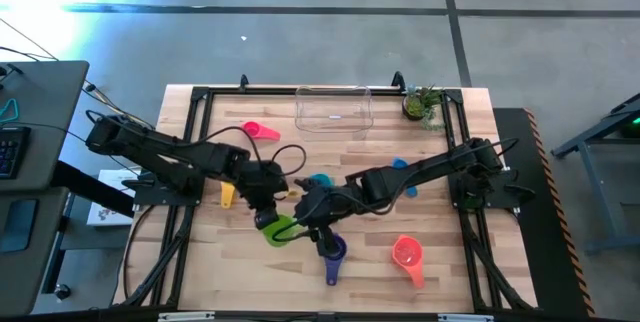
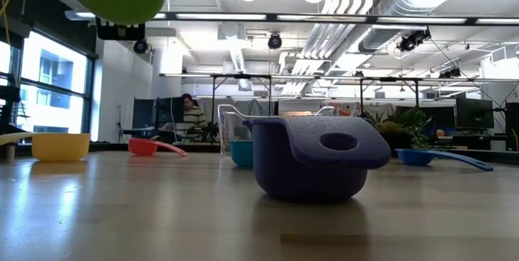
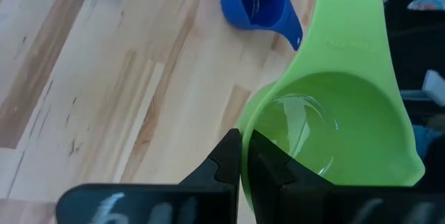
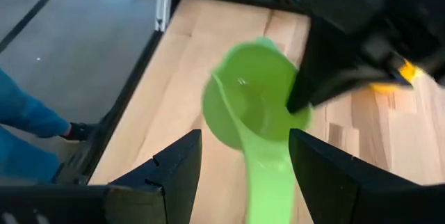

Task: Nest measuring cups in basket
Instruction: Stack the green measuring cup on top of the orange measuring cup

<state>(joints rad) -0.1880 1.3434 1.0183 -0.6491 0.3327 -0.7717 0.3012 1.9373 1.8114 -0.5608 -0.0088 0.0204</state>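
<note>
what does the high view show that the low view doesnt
Only the high view shows both dark arms, the left end effector shut on the rim of the round green plastic measuring cup, the open right end effector beside that cup's handle, and the round orange-red plastic cup at the near right.

Only the low view shows the green cup lifted clear of the wooden table, plus a seated person in the room behind.

Both show the purple cup, yellow cup and clear rectangular plastic basket.
</note>
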